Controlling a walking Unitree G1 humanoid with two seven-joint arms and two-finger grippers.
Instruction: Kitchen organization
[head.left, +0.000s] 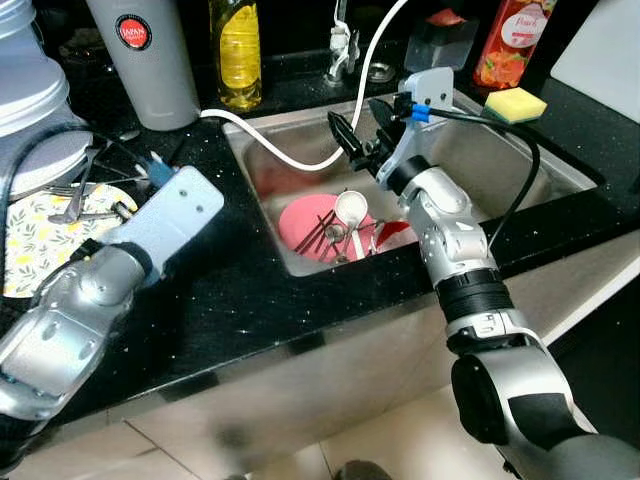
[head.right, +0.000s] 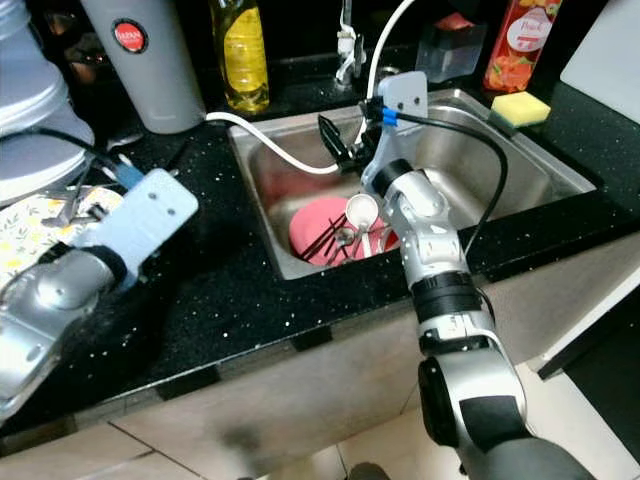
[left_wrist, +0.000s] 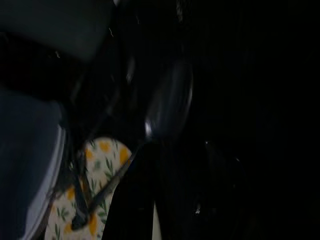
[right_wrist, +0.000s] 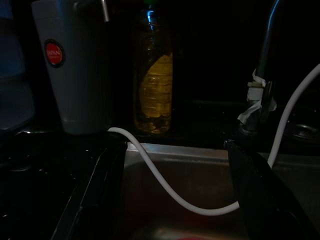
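Note:
A pink plate (head.left: 305, 222) lies in the steel sink (head.left: 500, 165) with a white spoon (head.left: 350, 208), dark chopsticks (head.left: 318, 232) and metal cutlery (head.left: 338, 238) on it. My right gripper (head.left: 360, 122) hangs open above the sink's back part, high above and behind the plate, with nothing between its fingers (right_wrist: 255, 195). It points toward the back left. My left gripper (head.left: 125, 200) is low over the black counter, at the edge of a lemon-patterned plate (head.left: 30, 250) that holds metal cutlery (head.left: 85, 200). The left wrist view is dark; the patterned plate (left_wrist: 100, 185) and a spoon (left_wrist: 167, 107) can be made out.
A white hose (head.left: 290, 155) runs from the counter across the sink and up past the tap (head.left: 342, 45), out of view. Behind stand a grey jug (head.left: 150, 60), a yellow oil bottle (head.left: 238, 50), a red bottle (head.left: 510, 40) and a yellow sponge (head.left: 515, 103). Black counter (head.left: 240, 290) lies in front.

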